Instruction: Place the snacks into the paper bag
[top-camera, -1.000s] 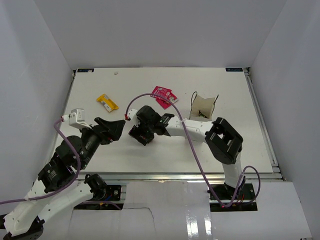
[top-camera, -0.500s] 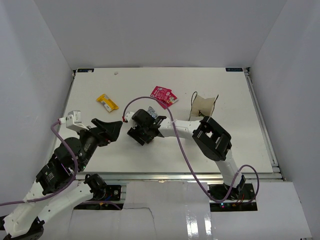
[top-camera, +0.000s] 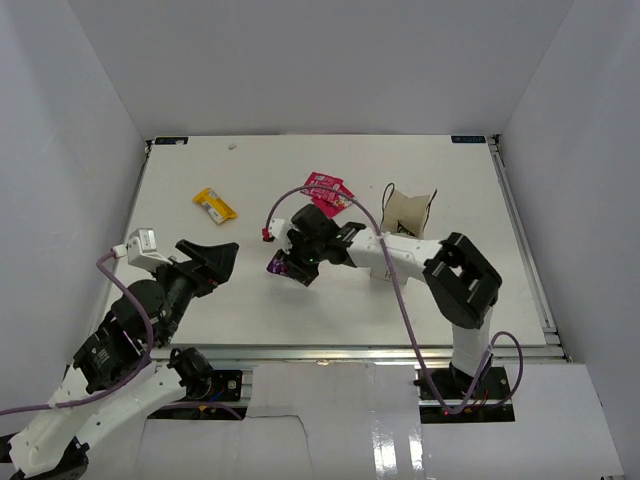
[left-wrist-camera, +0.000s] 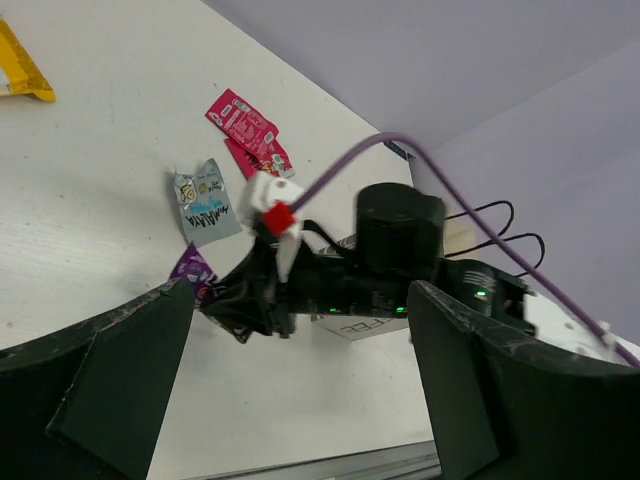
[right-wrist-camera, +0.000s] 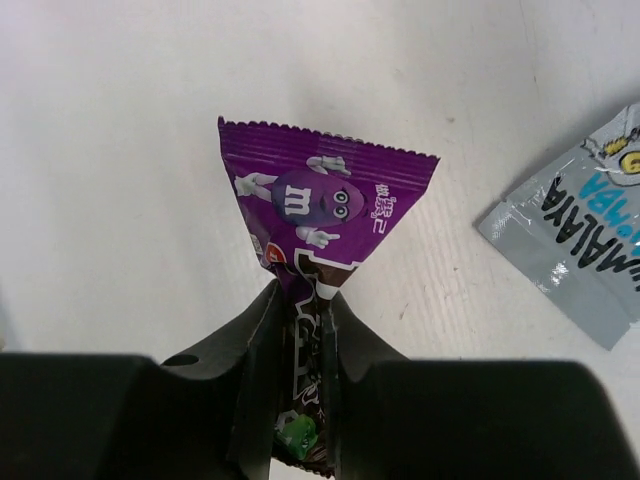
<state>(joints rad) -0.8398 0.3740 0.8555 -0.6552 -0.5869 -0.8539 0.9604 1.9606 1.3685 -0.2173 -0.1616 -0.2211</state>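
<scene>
Over the middle of the surface (top-camera: 330, 310), right fingers (right-wrist-camera: 258, 340) pinched the purple packet (right-wrist-camera: 325, 205); left fingers (left-wrist-camera: 100, 400) stood wide apart, empty.

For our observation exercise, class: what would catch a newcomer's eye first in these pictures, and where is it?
The purple M&M's packet pinched in the right gripper, at the middle of the table, stands out first. Close beside it lies a silver-blue packet, and farther right in the top view the white paper bag stands upright.
</scene>
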